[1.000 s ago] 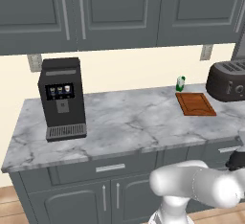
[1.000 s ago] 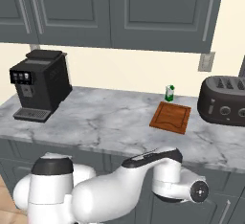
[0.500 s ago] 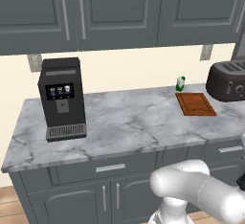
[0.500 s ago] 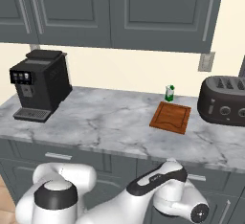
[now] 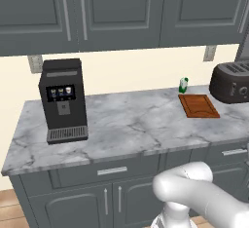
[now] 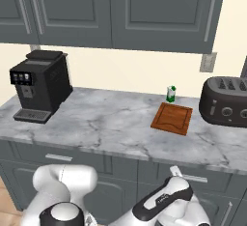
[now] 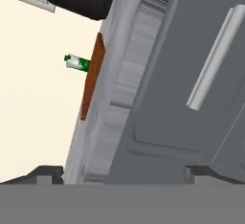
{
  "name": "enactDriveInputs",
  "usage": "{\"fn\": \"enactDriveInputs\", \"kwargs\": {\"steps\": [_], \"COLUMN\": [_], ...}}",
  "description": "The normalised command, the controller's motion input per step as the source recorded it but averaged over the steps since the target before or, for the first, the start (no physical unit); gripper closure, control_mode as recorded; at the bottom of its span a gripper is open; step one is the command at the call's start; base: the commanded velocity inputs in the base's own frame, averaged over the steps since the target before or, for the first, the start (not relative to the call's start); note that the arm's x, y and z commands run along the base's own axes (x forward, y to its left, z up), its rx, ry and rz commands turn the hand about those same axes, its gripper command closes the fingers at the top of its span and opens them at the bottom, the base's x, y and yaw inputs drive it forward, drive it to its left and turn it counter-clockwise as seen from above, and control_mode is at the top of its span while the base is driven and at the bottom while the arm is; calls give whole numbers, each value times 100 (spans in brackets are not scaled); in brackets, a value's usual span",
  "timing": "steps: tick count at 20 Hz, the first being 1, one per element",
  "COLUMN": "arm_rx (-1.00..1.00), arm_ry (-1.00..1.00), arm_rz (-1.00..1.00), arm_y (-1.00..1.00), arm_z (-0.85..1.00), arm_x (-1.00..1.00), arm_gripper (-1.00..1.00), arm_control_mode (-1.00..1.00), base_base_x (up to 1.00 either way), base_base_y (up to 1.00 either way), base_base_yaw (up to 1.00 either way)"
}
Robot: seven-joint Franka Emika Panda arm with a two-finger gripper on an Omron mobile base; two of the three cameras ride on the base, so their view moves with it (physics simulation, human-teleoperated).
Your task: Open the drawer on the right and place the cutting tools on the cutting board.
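Hand view — drawer (image 7: 191, 98) (shut) ahead

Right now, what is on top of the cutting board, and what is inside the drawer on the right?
The cutting board is bare; a small green-and-white bottle stands behind it. The drawer is closed, so its contents are hidden.

a glossy white arm (image 6: 62, 186) of rounded, tube-like segments, with a dark grey joint cap and a black band.
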Motion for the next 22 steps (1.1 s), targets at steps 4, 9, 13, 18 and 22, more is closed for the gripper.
{"fn": "enactDriveInputs", "kwargs": {"steps": [4, 9, 13, 18, 22], "arm_rx": [6, 10, 8, 4, 2], "arm_ry": [-10, -6, -2, 0, 0], "arm_rz": [0, 0, 0, 0, 0], "arm_y": [-13, -14, -15, -16, -15], "arm_z": [-11, -12, -16, -19, -16], "arm_x": [0, 0, 0, 0, 5], "arm_gripper": [-100, -100, -100, -100, -100], "arm_control_mode": [-100, -100, -100, -100, -100], "base_base_x": [0, 0, 0, 0, 0], "base_base_y": [0, 0, 0, 0, 0], "base_base_yaw": [0, 0, 0, 0, 0]}}
